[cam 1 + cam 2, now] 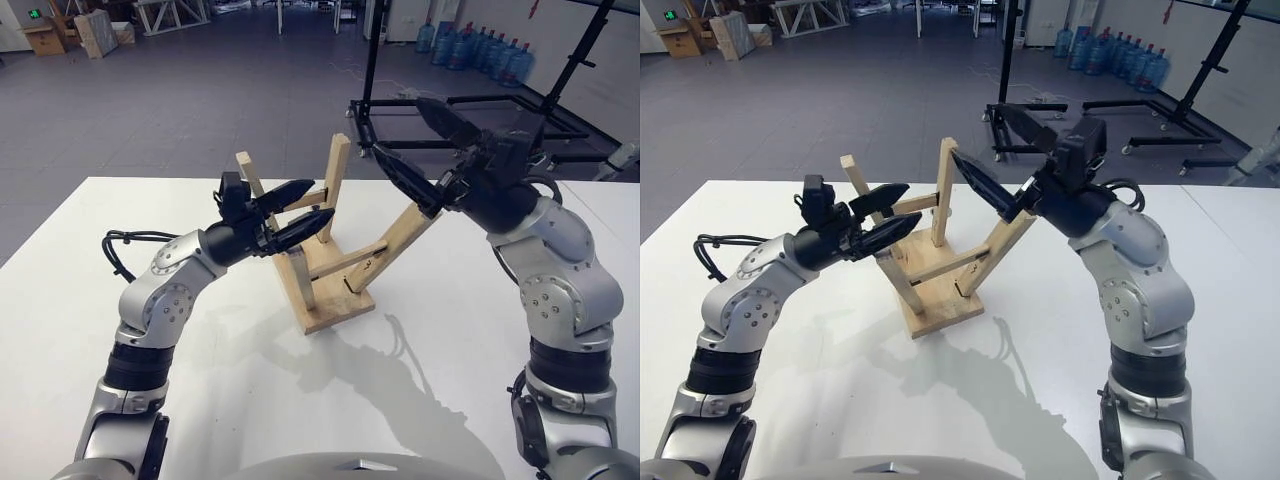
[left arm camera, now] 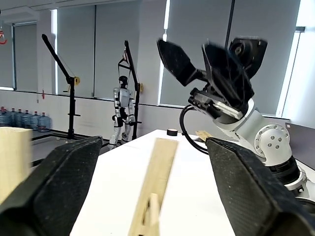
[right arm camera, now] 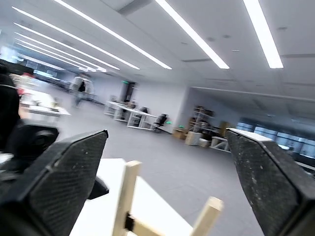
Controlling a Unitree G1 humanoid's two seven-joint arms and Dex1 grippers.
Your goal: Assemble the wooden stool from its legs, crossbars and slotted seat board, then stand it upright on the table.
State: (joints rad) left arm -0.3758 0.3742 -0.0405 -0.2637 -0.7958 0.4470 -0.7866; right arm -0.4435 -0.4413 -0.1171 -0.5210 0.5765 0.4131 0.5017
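White counter (image 1: 120, 330) carries light wooden stool (image 1: 350, 262), upside down near counter middle: flat seat board (image 1: 335, 305) down on surface, legs up and splayed, crossbars between. Left end effector (image 1: 320, 199) released, black fingers spread above and below upper crossbar (image 1: 300, 203) at stool's left side; contact cannot tell. Right end effector (image 1: 397, 125) released, fingers wide apart, raised above stool's right leg (image 1: 395, 250), lower finger close to leg top. Beyond counter on floor: black metal frame (image 1: 1130, 105), blue water bottles (image 1: 480, 45).

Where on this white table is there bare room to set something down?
Bare: the strip of the white table nearest the robot, and its far-left corner past the black cable. Crowded: the centre, where the upturned wooden stool sits between the open left gripper and right gripper.
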